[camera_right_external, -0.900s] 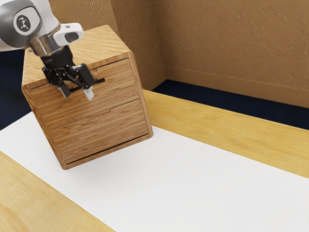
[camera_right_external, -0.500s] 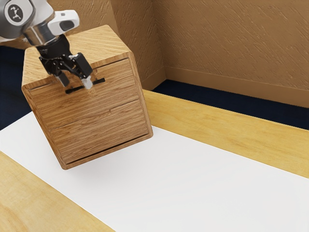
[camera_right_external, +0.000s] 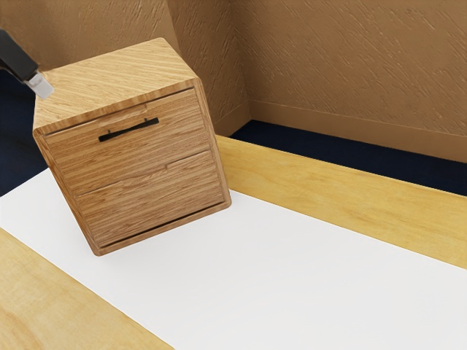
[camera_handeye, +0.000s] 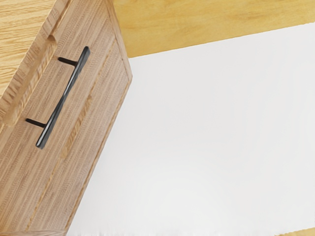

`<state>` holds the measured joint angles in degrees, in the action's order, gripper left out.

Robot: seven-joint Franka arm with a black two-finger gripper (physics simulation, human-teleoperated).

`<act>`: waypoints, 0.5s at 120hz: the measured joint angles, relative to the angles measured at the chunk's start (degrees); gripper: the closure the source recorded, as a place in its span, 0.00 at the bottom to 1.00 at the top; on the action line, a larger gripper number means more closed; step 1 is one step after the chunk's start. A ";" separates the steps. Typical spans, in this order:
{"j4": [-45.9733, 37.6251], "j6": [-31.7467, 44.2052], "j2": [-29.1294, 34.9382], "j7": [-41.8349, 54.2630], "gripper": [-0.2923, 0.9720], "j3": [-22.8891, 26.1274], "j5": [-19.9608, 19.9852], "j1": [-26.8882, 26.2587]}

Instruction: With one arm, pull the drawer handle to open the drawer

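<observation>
A wooden cabinet stands tilted on the white mat at the exterior view's left. Its upper drawer front carries a thin black bar handle, and a second drawer front lies below it. Both fronts look flush with the cabinet face. My gripper pokes in at the exterior view's far left edge, above and behind the cabinet's top corner, well away from the handle. In the wrist view the handle stands out from the drawer front on two short posts, with nothing around it.
The white mat covers the middle of a wooden tabletop. Brown textured walls rise behind, with dark blue floor at their foot. The cabinet is the one obstacle on the table.
My hand has left the handle and moved up and toward the exterior view's left, almost out of that picture. The drawer and cabinet have not shifted.
</observation>
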<state>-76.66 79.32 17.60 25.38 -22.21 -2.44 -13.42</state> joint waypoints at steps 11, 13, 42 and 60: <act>-4.71 2.11 3.45 4.89 0.23 4.90 -2.68 -0.03; -5.41 2.49 4.05 5.73 0.23 5.46 -3.02 -0.04; -9.47 5.50 8.04 16.10 0.23 21.98 -2.96 19.83; -12.06 6.70 9.21 21.49 0.23 29.70 0.47 29.15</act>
<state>-88.72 86.02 26.81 46.87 7.49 -1.96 15.73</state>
